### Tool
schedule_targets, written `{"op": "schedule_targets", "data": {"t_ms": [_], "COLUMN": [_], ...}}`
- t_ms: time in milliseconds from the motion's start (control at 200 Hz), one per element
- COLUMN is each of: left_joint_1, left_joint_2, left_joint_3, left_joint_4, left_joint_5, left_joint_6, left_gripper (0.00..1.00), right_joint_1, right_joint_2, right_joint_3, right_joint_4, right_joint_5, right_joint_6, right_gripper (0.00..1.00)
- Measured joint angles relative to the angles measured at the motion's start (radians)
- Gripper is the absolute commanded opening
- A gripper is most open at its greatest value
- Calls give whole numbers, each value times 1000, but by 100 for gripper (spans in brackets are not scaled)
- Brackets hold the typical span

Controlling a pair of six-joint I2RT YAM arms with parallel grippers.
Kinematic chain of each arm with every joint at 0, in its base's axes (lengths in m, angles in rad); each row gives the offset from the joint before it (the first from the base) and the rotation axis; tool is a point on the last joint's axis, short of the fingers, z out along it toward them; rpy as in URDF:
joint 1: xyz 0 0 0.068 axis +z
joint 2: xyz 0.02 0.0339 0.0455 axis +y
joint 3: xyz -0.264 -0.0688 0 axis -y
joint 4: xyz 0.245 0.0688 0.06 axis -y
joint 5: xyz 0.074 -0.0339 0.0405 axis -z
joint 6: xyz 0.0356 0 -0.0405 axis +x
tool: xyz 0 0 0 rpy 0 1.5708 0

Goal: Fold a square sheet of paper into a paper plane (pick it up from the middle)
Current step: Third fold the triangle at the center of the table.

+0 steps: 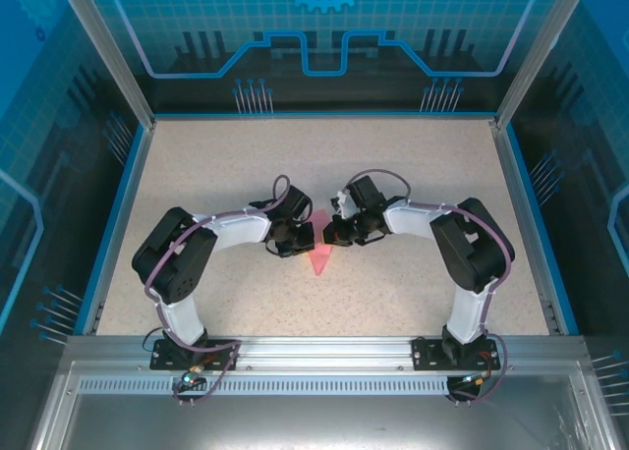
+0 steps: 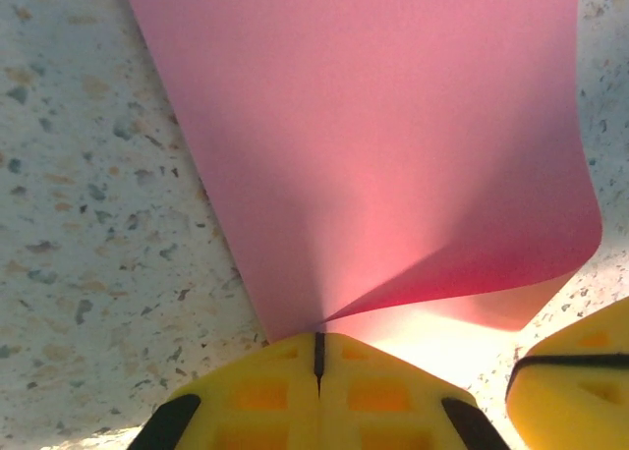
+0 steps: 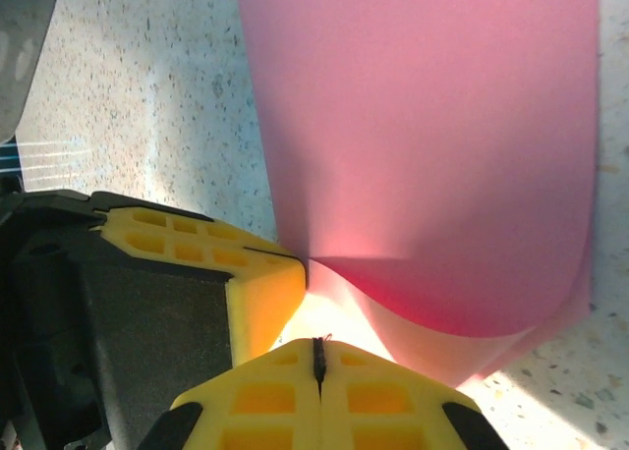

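The square sheet of paper (image 1: 319,261) is pink-red and hangs doubled over between both arms at the table's middle, tapering to a point toward the near side. My left gripper (image 1: 311,241) is shut, and the paper (image 2: 373,145) fans out from its yellow fingertips (image 2: 285,376). My right gripper (image 1: 330,236) faces it, tips almost touching. In the right wrist view my right gripper (image 3: 317,344) is shut just under the paper's (image 3: 432,145) curved lower layer. I cannot tell whether any paper sits between its fingers. The left gripper's finger (image 3: 263,293) pinches the sheet at the left.
The speckled beige table (image 1: 197,175) has a blue raised rim (image 1: 116,224) and clear enclosure walls on the left, right and far sides. A metal rail (image 1: 314,376) with both arm bases runs along the near edge. Both arms bend inward, elbows out toward the sides.
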State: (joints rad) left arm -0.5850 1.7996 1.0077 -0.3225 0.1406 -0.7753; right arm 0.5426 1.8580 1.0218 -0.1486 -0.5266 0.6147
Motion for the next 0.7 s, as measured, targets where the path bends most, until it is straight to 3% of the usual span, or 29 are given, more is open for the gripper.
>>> {"op": "schedule_targets", "data": {"t_ms": [410,700], "left_joint_1": [-42,-47], "left_joint_2": [40,55], "left_joint_3": [84,103], "left_joint_4": [-113,-136], "left_joint_5": [-98,-112], "left_joint_6": [26,42], "left_gripper": [0,0], "right_joint_1": [-27,-162], "right_joint_2": [73,72], "right_joint_3": [31,45], "right_joint_4": [-48,-58], "right_joint_5": [36,61], "right_joint_6": [-21,9], "right_gripper": [0,0]}}
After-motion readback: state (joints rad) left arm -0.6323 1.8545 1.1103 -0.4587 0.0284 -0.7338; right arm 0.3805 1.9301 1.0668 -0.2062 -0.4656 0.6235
